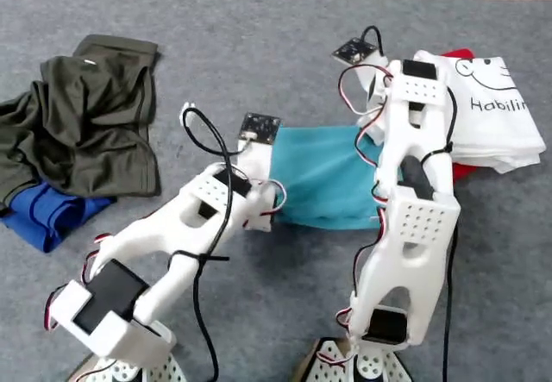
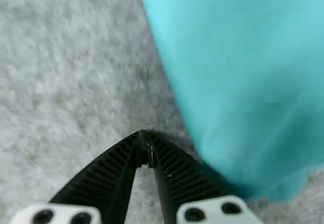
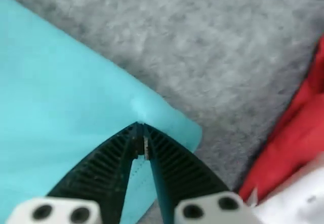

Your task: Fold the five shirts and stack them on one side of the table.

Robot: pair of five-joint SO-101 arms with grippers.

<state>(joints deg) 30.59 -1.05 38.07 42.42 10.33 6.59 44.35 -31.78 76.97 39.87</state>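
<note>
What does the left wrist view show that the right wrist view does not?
Left wrist view: the left end effector, shut, over the grey table beside the teal shirt. Right wrist view: the right end effector, shut, over a corner of that shirt, plus the red shirt and the white shirt. Both: the teal shirt and the grey table.

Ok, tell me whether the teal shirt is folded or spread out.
Folded. The teal shirt lies on the table as a compact rectangle with straight edges, and no sleeves or collar show.
</note>
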